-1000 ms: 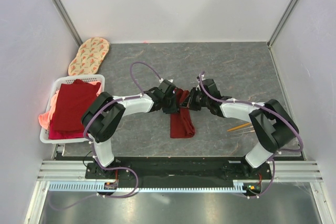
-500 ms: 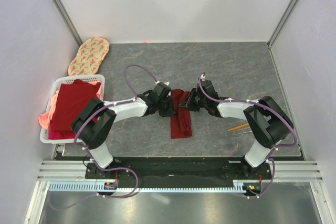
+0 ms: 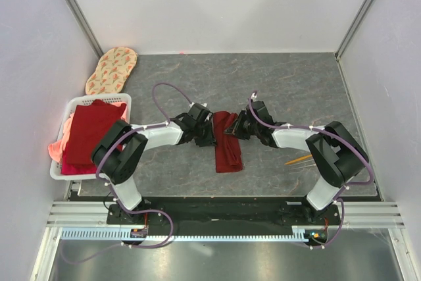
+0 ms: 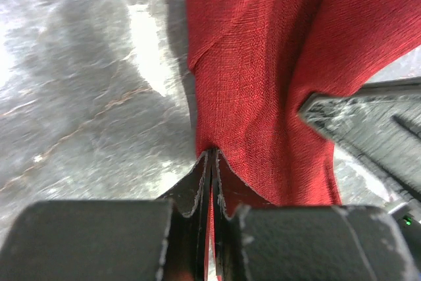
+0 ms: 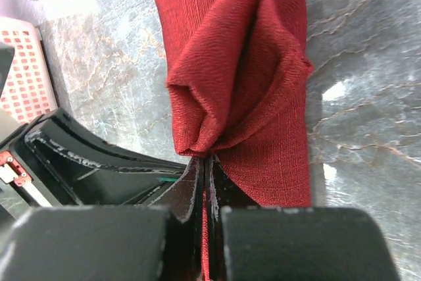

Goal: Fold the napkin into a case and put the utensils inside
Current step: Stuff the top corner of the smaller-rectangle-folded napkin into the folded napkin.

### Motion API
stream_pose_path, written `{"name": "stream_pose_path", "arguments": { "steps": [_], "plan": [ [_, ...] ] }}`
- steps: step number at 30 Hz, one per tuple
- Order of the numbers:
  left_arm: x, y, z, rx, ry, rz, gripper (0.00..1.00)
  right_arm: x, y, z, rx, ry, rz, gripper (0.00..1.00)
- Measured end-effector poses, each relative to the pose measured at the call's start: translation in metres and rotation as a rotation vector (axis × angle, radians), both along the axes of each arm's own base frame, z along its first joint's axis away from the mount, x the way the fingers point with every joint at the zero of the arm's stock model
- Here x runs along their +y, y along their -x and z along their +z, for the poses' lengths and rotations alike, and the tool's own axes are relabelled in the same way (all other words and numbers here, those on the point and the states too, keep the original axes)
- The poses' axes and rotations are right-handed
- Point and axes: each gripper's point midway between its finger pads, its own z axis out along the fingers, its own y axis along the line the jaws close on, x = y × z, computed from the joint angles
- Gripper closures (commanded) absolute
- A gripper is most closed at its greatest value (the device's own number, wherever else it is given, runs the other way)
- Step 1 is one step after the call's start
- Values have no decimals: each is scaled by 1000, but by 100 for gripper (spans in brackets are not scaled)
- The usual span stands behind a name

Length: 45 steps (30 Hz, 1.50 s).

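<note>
The dark red napkin (image 3: 227,143) lies as a narrow folded strip in the middle of the table. My left gripper (image 3: 210,135) is shut on its left edge; the cloth (image 4: 263,90) runs up from the closed fingers (image 4: 197,185). My right gripper (image 3: 230,129) is shut on a bunched fold of the napkin (image 5: 243,77) from the right. The two grippers nearly touch at the strip's upper half. The orange-gold and silver utensils (image 3: 300,160) lie on the table at the right, near the right arm's elbow.
A white basket (image 3: 66,162) with a red and salmon-pink cloth stack (image 3: 89,133) stands at the left edge. An oval beige patterned mat (image 3: 112,69) lies at the back left. The basket's pink mesh (image 5: 23,70) shows in the right wrist view.
Both grippers have stayed closed on the napkin. The left gripper has drawn leftward and the strip has straightened and lies flatter, its lower end shifted slightly right.
</note>
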Motion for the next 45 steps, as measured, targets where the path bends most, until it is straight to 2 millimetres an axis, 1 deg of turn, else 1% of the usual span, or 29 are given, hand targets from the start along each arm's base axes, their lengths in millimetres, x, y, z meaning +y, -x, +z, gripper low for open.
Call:
{"name": "stream_pose_path", "arguments": {
  "steps": [7, 11, 14, 18, 21, 23, 25, 27, 30, 31, 32, 34, 37, 39, 41, 43, 45],
  "plan": [
    [-9, -1, 0, -1, 38, -20, 94, 11, 8, 0, 0, -3, 12, 100],
    [-9, -1, 0, -2, 40, -20, 94, 18, 9, -7, 12, -6, 14, 100],
    [-9, -1, 0, -2, 40, -20, 94, 18, 8, -14, 26, -2, 2, 100],
    [-9, -1, 0, -4, 42, -21, 94, 18, 5, -18, 25, -2, -13, 100],
    [-8, 0, 1, -10, 47, -20, 90, 19, 4, -21, 23, -1, -11, 100],
    [-5, 4, 3, -10, 44, -19, 83, 19, 4, -23, 20, 3, -2, 96],
    [-1, 7, 7, -12, 41, -15, 79, 19, 4, -24, 7, 10, 14, 93],
    [4, 6, 19, -27, 47, -5, 76, 20, 4, -23, -10, 17, 33, 90],
    [9, -3, 41, -74, 70, 23, 68, 21, 5, -23, -37, 29, 70, 86],
    [9, -9, 48, -89, 78, 33, 64, 21, 5, -23, -42, 33, 80, 84],
    [8, -16, 56, -105, 89, 40, 62, 21, 6, -23, -47, 35, 88, 82],
    [4, -30, 68, -132, 104, 47, 59, 22, 7, -22, -54, 33, 103, 81],
    [-12, -56, 84, -171, 119, 35, 58, 25, 8, -20, -59, 18, 121, 81],
    [-23, -72, 88, -186, 116, 21, 57, 27, 9, -19, -62, 7, 130, 80],
    [-30, -83, 87, -189, 104, 6, 57, 27, 11, -19, -63, 0, 136, 80],
    [-33, -87, 83, -183, 88, -6, 56, 27, 11, -19, -64, -3, 138, 79],
    [-30, -86, 76, -164, 64, -10, 55, 27, 12, -19, -64, -5, 141, 79]
  ]
}}
